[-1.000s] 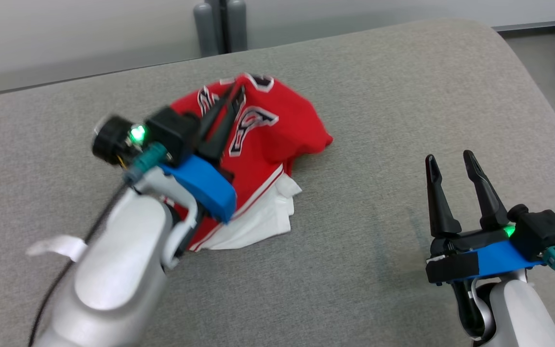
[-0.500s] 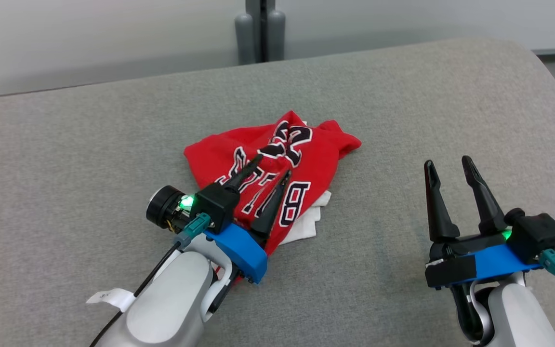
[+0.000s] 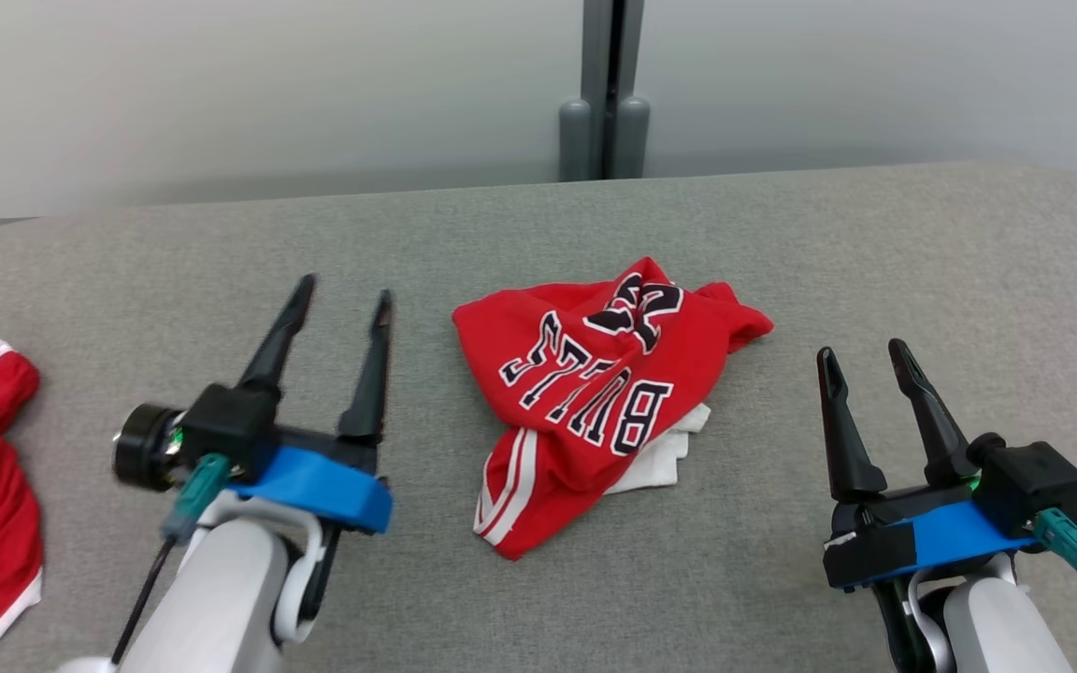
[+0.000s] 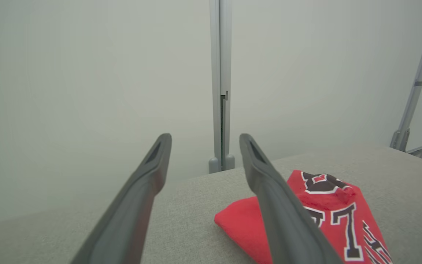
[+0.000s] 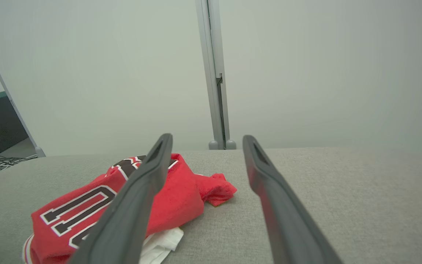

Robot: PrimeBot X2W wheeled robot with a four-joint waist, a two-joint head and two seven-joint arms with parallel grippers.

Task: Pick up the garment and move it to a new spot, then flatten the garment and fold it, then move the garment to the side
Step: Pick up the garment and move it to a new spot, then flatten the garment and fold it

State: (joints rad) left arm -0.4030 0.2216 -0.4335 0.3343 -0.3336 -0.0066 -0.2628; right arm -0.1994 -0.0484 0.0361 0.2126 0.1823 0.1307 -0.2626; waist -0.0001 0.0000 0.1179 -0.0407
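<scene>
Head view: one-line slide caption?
Crumpled red jersey lies on the grey surface between open left gripper and open right gripper, neither touching it.

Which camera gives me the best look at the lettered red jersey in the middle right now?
The head view: the whole crumpled jersey lies in frame, lettering and white lining visible. The left wrist view catches one end, partly behind the left gripper. The right wrist view shows its side, with the right gripper crossing it.

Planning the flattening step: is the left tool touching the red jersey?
Apart. Head view shows bare grey cushion between the open left tool and the red jersey.
</scene>
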